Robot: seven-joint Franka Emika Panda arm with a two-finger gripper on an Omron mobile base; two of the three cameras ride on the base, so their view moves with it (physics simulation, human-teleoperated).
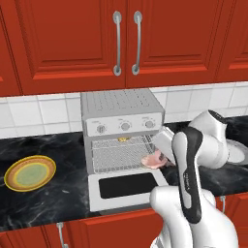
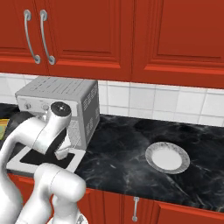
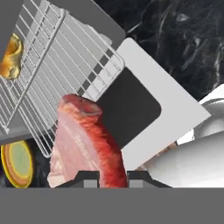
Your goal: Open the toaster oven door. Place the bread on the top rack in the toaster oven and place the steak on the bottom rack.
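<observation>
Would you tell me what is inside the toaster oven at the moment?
Inside the toaster oven the bread sits at the back of a wire rack. The gripper holds the steak at the opening; the arm hides the cavity's right side.

Black marble counter w/ toaster oven, yellow-rimmed plate left, white plate right.

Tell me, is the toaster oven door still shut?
No, the toaster oven door lies folded down flat in front of the toaster oven, showing its racks.
</observation>
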